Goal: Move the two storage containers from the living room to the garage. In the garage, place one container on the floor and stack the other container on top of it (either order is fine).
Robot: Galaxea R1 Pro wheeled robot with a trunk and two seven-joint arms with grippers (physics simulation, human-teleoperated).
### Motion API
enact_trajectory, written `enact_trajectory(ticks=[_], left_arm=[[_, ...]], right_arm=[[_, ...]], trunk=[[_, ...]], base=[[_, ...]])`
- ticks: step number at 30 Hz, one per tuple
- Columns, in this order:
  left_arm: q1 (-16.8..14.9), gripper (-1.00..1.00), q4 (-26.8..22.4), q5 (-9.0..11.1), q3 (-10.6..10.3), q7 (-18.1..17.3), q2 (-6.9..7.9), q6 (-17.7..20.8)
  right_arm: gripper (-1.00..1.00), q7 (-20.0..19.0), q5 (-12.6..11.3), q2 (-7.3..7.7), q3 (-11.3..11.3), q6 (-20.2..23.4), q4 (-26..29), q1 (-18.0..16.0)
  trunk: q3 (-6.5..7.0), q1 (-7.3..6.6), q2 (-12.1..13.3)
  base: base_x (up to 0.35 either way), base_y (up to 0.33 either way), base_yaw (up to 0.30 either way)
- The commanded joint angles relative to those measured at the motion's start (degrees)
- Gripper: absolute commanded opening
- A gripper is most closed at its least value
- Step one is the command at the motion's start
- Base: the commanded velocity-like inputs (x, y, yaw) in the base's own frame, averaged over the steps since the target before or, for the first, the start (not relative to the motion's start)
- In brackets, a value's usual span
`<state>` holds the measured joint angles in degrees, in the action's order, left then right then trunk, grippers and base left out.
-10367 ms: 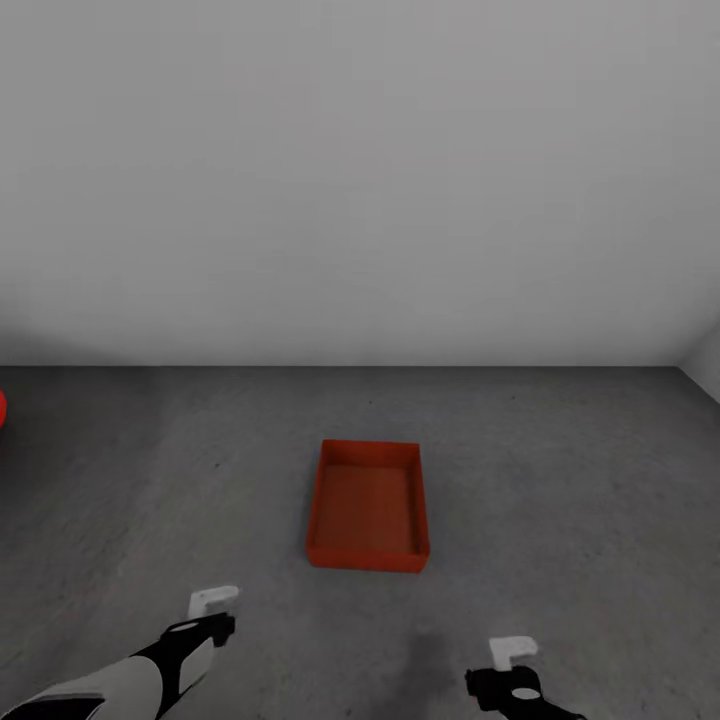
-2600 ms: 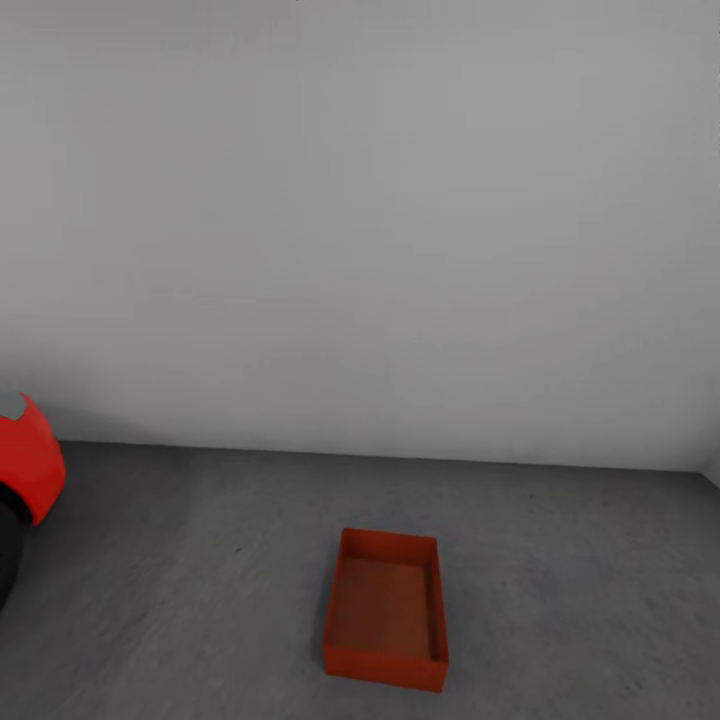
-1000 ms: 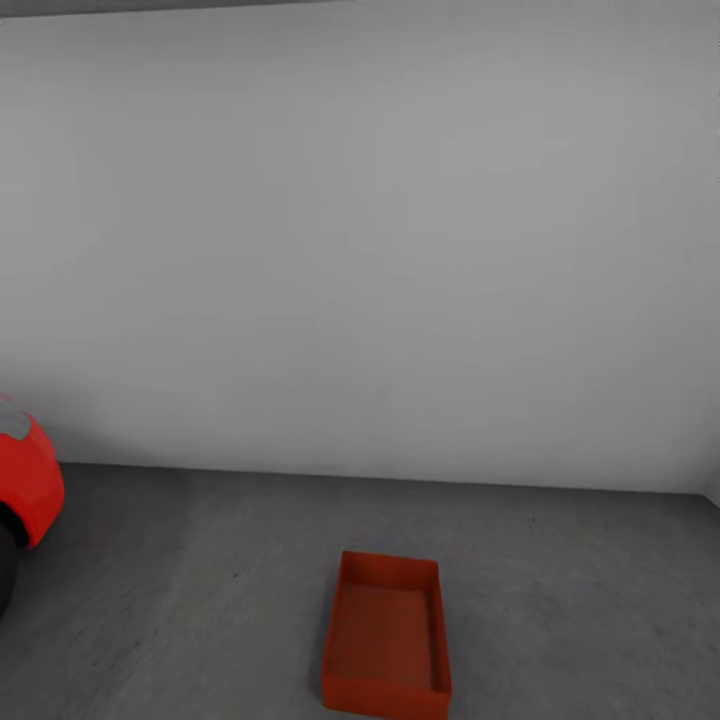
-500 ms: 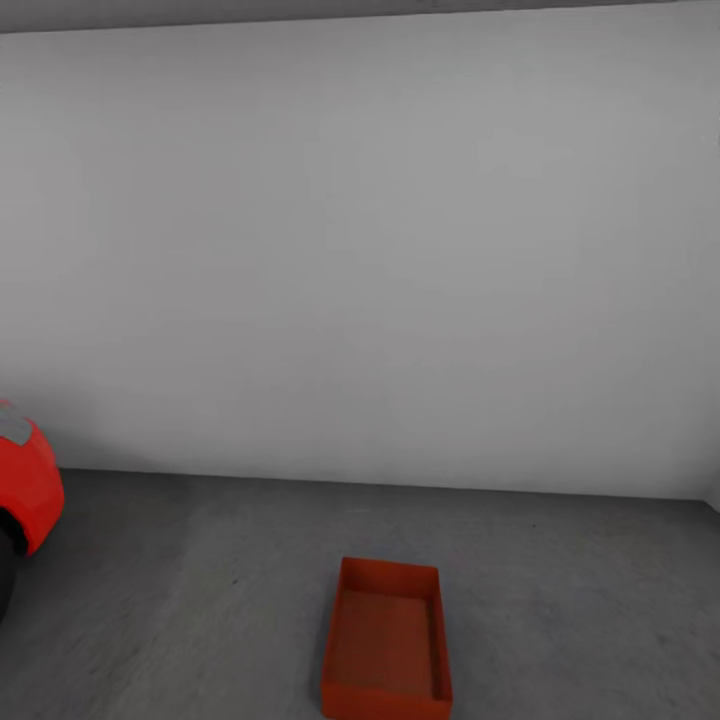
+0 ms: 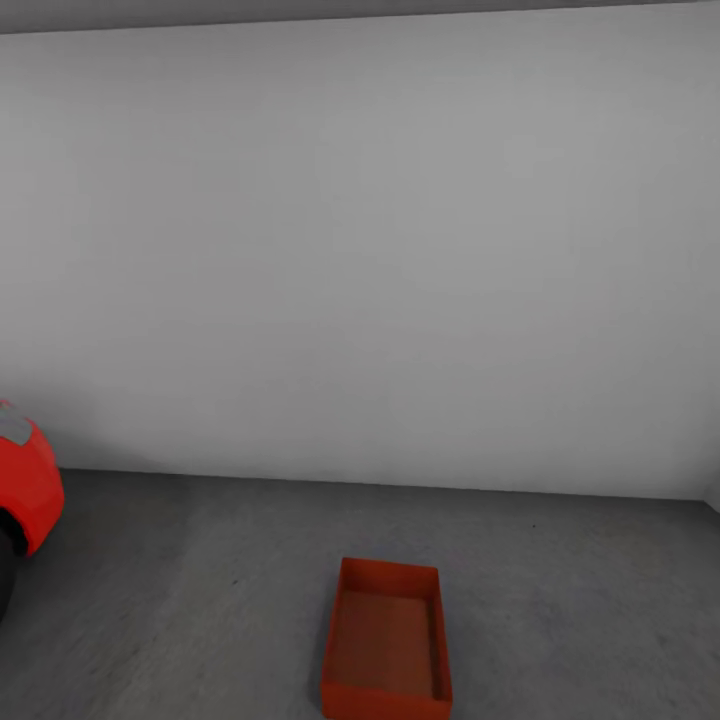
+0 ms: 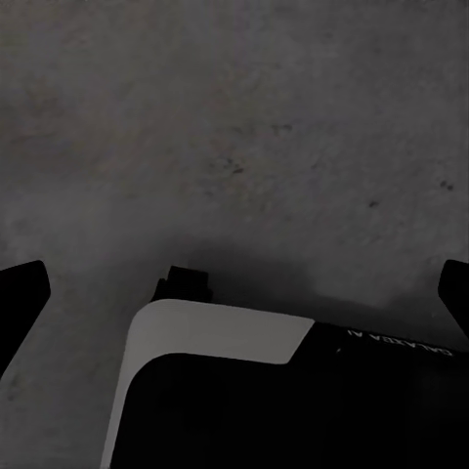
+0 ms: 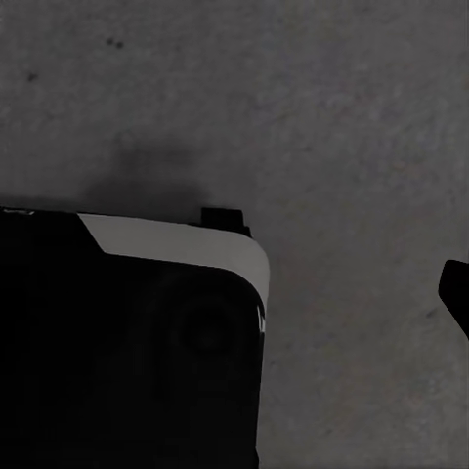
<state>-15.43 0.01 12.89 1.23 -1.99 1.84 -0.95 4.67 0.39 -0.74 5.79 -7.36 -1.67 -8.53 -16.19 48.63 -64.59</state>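
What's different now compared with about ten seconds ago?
The camera tilted up and back: the grippers dropped out of the head view, more white wall shows and a red car has entered at the left. The storage container sits on the same spot of the floor, empty.

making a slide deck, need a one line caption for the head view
One orange-red storage container sits empty on the grey concrete floor before a white wall, with a red car's nose at left.

Red car (image 5: pixel 25 500) cut off at left edge; container's (image 5: pixel 385 655) near wall clipped
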Motion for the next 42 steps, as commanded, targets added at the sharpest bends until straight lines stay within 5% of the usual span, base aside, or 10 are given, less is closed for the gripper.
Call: enact_trajectory(ticks=[1,12,31,42], left_arm=[[0.0,1.00,0.0,0.4,0.1,-0.2,0.01,-0.1],[0.0,1.00,0.0,0.4,0.1,-0.2,0.01,-0.1],[0.0,1.00,0.0,0.4,0.1,-0.2,0.00,-0.1],[0.0,1.00,0.0,0.4,0.1,-0.2,-0.08,-0.1]], right_arm=[[1.00,0.3,0.0,0.00,0.4,-0.3,-0.2,-0.1],[1.00,0.9,-0.8,0.05,0.1,-0.6,-0.2,-0.1],[1.00,0.3,-1.1,0.38,-0.1,-0.3,-0.3,-0.1],[1.00,0.2,-6.5,1.21,-0.1,-0.2,-0.3,-0.1]], trunk=[[-0.07,0.00,0.0],[-0.07,0.00,0.0],[-0.07,0.00,0.0],[-0.07,0.00,0.0]], base=[[0.000,0.000,0.000],[0.000,0.000,-0.037],[0.000,0.000,-0.271],[0.000,0.000,-0.286]])
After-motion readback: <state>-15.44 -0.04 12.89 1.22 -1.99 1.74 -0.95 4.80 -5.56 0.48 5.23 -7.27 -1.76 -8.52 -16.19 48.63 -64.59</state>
